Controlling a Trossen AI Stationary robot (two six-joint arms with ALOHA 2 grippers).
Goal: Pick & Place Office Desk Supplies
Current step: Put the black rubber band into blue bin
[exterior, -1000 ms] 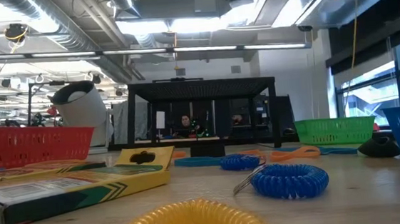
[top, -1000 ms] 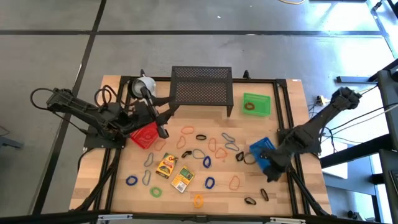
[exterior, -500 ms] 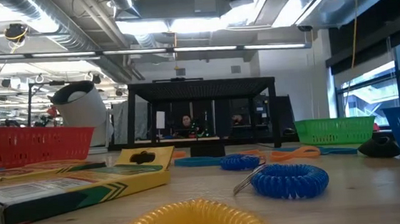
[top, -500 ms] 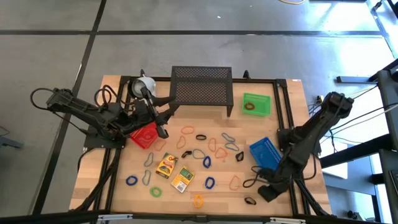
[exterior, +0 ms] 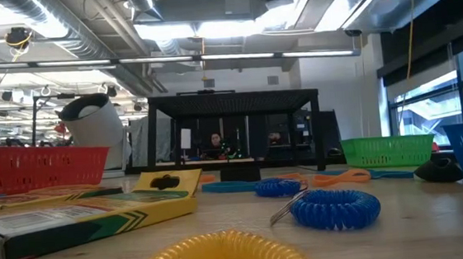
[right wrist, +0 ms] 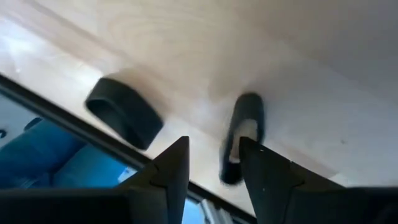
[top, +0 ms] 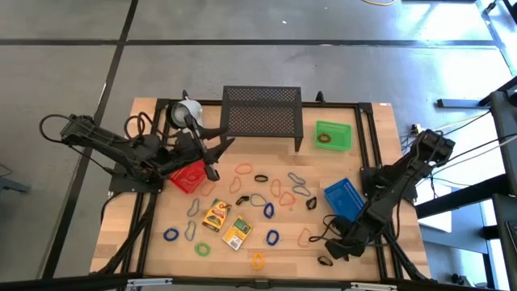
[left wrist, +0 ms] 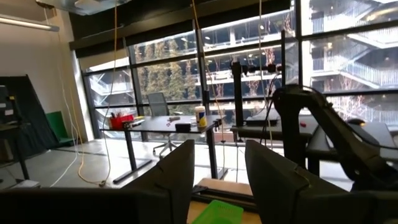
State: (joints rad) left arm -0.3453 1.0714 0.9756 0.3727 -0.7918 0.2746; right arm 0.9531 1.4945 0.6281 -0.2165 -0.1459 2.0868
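The office desk supplies lie loose on the wooden table point(top: 161, 250): thin coloured loops such as an orange one point(top: 243, 169) and a blue one point(top: 170, 234), and two yellow packets point(top: 216, 215) point(top: 237, 233). My right gripper point(top: 329, 250) point(right wrist: 214, 168) is open, pointing down near the front right, just above two black loops point(right wrist: 124, 119) point(right wrist: 242, 134) that lie flat on the wood. One of these black loops point(top: 325, 261) shows beside it in the high view. My left gripper point(top: 216, 158) point(left wrist: 217, 168) is open and empty, held high beside the red bin point(top: 187, 175).
A blue bin point(top: 343, 198) stands just behind the right gripper, and a green bin point(top: 333, 135) holding a loop at the far right. A black mesh shelf point(top: 262, 113) and a white mug point(top: 184, 111) stand at the far edge. The table's near edge is close to the right gripper.
My right gripper has gone from beside the blue bin toward the table's near edge and down, then a little toward the left, and has turned about its own axis. It now hangs low over the black loops at the front right.
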